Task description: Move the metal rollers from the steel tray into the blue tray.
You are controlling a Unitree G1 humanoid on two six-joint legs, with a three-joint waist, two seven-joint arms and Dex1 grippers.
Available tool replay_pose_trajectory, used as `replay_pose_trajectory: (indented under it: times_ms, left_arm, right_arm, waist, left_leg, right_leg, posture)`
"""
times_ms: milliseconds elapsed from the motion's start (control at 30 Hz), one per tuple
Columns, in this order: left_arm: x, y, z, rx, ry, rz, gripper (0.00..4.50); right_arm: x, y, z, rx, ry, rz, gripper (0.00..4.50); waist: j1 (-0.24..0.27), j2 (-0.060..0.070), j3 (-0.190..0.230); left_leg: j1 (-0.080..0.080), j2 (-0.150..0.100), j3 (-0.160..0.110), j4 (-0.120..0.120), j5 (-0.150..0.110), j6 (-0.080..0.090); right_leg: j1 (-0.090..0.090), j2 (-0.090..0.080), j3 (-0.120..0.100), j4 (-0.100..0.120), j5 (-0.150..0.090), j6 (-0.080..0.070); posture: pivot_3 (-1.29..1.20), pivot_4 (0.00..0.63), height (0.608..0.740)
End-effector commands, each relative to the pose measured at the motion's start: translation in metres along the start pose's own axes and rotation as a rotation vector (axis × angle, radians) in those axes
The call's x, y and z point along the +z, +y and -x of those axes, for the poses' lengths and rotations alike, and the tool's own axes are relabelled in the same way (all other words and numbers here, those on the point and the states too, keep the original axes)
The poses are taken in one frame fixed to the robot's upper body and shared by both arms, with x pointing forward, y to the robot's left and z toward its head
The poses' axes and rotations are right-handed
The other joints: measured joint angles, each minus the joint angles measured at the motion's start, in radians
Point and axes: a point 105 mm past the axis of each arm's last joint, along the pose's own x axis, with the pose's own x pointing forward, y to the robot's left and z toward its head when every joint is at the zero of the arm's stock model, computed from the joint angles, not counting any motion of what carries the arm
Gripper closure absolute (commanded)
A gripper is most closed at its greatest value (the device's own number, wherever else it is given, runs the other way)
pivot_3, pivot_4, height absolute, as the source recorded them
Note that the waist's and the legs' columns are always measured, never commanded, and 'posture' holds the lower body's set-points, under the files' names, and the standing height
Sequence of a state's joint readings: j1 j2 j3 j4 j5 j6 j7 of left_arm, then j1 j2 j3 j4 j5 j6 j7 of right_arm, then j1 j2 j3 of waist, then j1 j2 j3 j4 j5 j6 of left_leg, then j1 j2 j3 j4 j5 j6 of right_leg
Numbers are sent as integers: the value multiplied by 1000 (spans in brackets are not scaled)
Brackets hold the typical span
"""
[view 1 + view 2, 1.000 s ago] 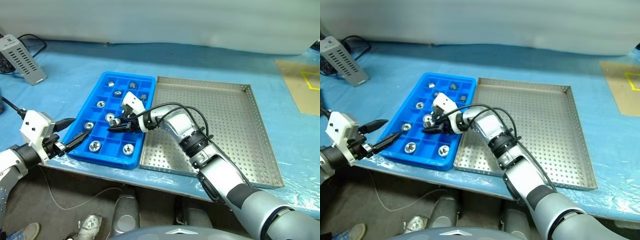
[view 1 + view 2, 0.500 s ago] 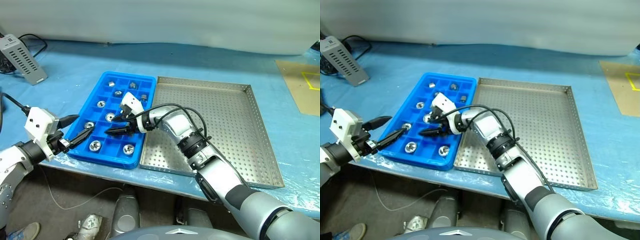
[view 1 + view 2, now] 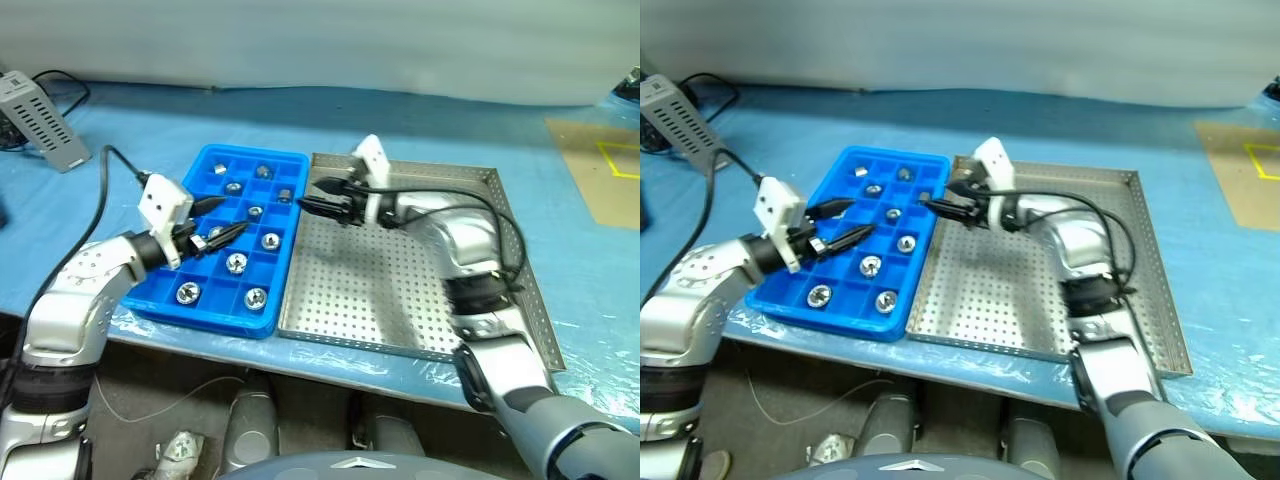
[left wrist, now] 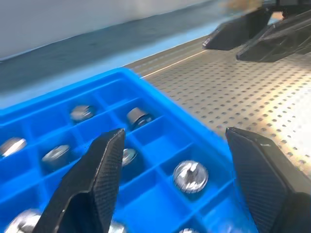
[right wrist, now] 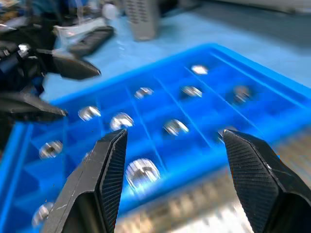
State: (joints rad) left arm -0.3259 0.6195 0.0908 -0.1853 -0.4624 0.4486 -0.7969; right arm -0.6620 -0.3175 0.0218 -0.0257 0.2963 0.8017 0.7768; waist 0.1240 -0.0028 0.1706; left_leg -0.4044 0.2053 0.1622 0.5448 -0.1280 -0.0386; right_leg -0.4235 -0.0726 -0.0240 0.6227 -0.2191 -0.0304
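Blue sheeting covers the bench, and the metal rollers (image 3: 237,262) all sit in compartments of the blue tray (image 3: 195,309), with none visible on the steel tray (image 3: 497,268). They look like small, hard, slippery rings, best pinched across the outer wall. Left gripper (image 3: 213,232) hovers level over the blue tray, jaws apart and empty; right gripper (image 3: 318,200) reaches level across the steel tray's far-left corner, likewise parted, holding nothing.

Lighting: even, bright, diffuse overhead; shadows soft and short. Glare: specular highlights on the steel tray (image 3: 420,280) floor and the metal rollers (image 4: 190,175). Blur: the blue tray was soft in the right wrist view, backgrounds out of focus.
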Motion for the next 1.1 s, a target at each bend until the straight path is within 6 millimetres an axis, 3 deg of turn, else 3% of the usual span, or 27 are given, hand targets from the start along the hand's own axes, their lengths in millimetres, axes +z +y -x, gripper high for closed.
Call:
replay_pose_trajectory:
  times_ms: [33, 167, 367, 533, 733, 1100]
  left_arm:
    - [0, -7, -21, -93, -26, -18, 1012]
    - [-4, -14, -50, -159, -51, 5, 1012]
    - [-3, -24, -72, -235, -89, 39, 1012]
    - [-2, -23, -74, -235, -97, 34, 1012]
    - [5, -19, -71, -162, -125, 33, 1012]
    - [15, -18, -72, -103, -146, 27, 1012]
  right_arm:
    - [2, -23, 33, -199, -31, 26, 1202]
    - [-16, -41, 57, -409, -22, -35, 1202]
    - [-28, -36, 60, -499, -34, -44, 1202]
    - [-36, -47, 62, -575, -19, -24, 1202]
    - [-31, -61, 60, -626, -45, -21, 1202]
    - [-16, -68, 50, -603, -70, 24, 1202]
  waist:
    - [-12, 0, 0]
    - [-50, 0, 0]
    - [-91, 1, 0]
    - [-90, 1, 0]
    - [-84, 1, 0]
    - [-80, 1, 0]
  left_leg:
    - [0, 0, 0, 0, 0, 0]
    - [1, 0, 2, 1, 0, 0]
    - [2, 1, 4, 2, 0, 1]
    - [2, 0, 4, 2, -1, 2]
    - [2, 0, 4, 4, -2, 5]
    - [1, 1, 4, 5, -2, 5]
  right_leg:
    - [0, 0, 0, 0, 0, 0]
    - [0, 0, 2, 1, -1, -4]
    - [0, 0, 2, 1, -1, -5]
    - [0, 0, 2, 1, -1, -5]
    - [1, -1, 2, 0, -1, -5]
    - [1, -1, 2, 0, -1, -5]
  posture:
    - [-108, 150, 740]
    - [-183, 150, 740]
    - [-228, 150, 740]
    - [-208, 150, 740]
    - [-165, 150, 740]
    - [-110, 150, 740]
